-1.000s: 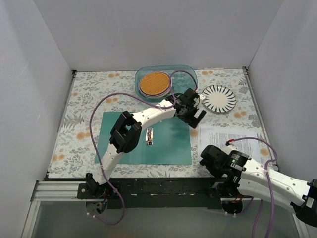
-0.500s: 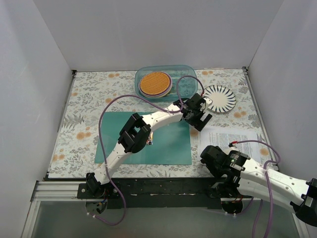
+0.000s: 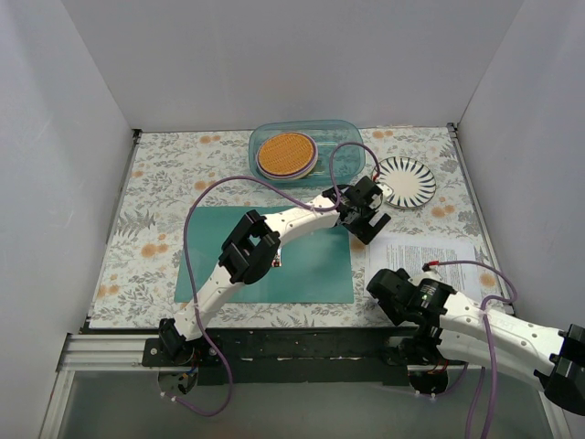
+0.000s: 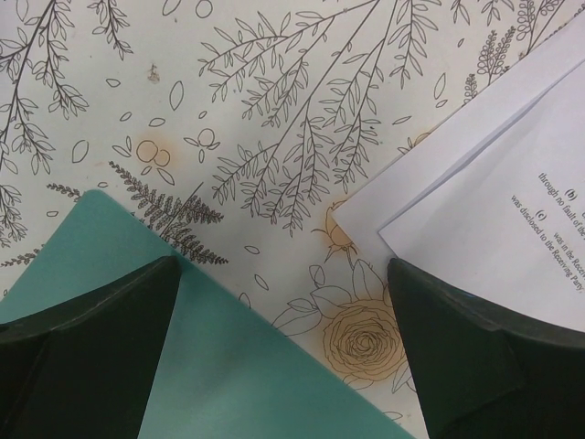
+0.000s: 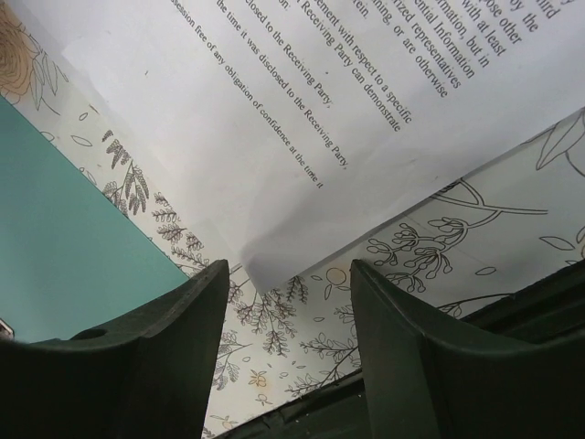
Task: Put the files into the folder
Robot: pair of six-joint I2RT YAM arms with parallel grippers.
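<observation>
The teal folder (image 3: 311, 261) lies open and flat on the flowered tablecloth; my left arm crosses it. The files (image 3: 428, 258), white printed sheets, lie just right of it. My left gripper (image 3: 369, 219) hovers over the gap between the folder's far right corner (image 4: 183, 366) and the files' far left corner (image 4: 494, 210). In its wrist view it (image 4: 283, 347) stands wide open and empty. My right gripper (image 3: 380, 285) is low at the files' near left corner. The right wrist view shows it (image 5: 288, 311) open, the paper corner (image 5: 274, 256) just ahead of the gap and the folder (image 5: 64, 229) to the left.
A clear blue container (image 3: 340, 137) holding an orange round plate (image 3: 285, 154) stands at the back. A black-and-white striped plate (image 3: 404, 180) lies to its right. White walls enclose the table on three sides, and a black rail (image 3: 302, 343) runs along the near edge.
My left arm has lowered its gripper over the gap between the folder's far right corner and the files. My right gripper has narrowed slightly and barely shifted.
</observation>
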